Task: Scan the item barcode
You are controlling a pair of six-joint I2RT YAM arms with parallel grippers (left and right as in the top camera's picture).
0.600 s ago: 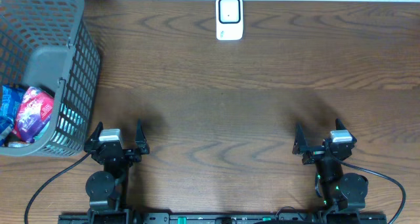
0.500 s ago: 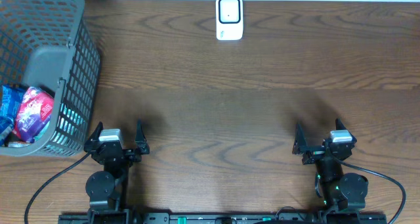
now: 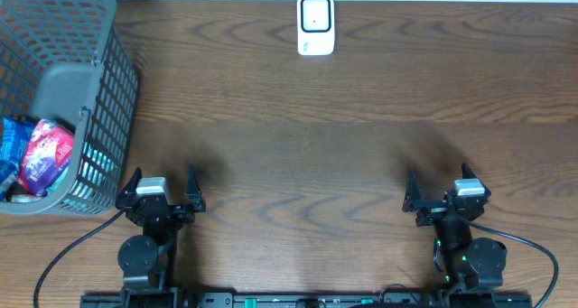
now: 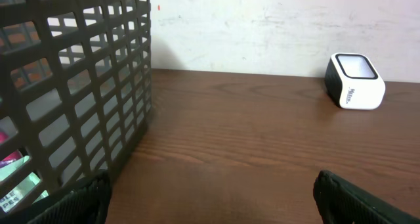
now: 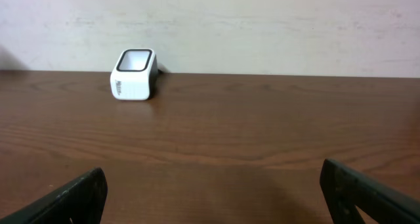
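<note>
Grey basket walls are tall, so the wide-open left gripper may bump them. Right gripper is open too.

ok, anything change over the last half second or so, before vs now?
Nothing visibly changed. The left gripper and right gripper sit open and empty at the near edge of the table, as before. The scanner is in the same spot at the far edge, and the snack packets lie untouched in the basket.
</note>
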